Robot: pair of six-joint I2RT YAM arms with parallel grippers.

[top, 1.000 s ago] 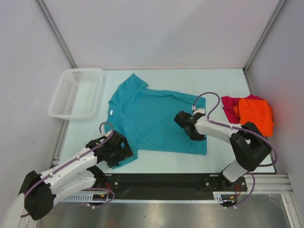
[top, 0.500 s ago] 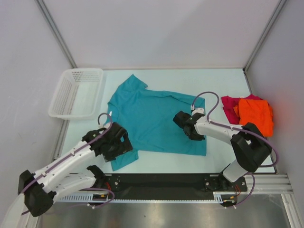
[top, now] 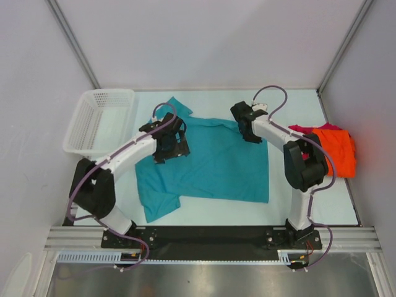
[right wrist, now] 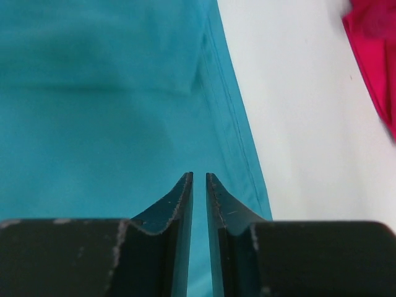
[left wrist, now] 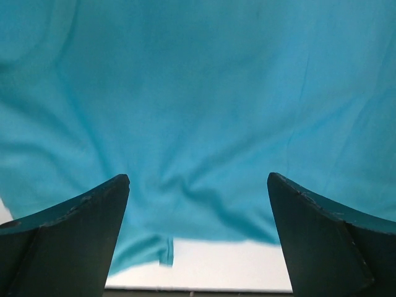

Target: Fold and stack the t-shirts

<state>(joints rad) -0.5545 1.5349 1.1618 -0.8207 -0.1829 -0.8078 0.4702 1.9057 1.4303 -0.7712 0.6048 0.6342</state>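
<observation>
The teal-blue t-shirt lies spread flat in the middle of the table. My left gripper hovers over its far left part with the jaws wide open and empty; in the left wrist view teal cloth fills the frame. My right gripper is over the shirt's far right corner, jaws nearly together with nothing between them. In the right wrist view it sits just inside the shirt's hem. The orange t-shirt lies on the magenta-red t-shirt at the right edge.
A white mesh basket stands at the far left of the table. Grey walls and metal posts close in the back and both sides. A black rail runs along the near edge. A strip of magenta cloth shows to the right of the teal hem.
My left arm swung from the shirt's near left sleeve to its far left part. My right arm moved from mid-shirt to the far right corner. The shirt's left side lies as before.
</observation>
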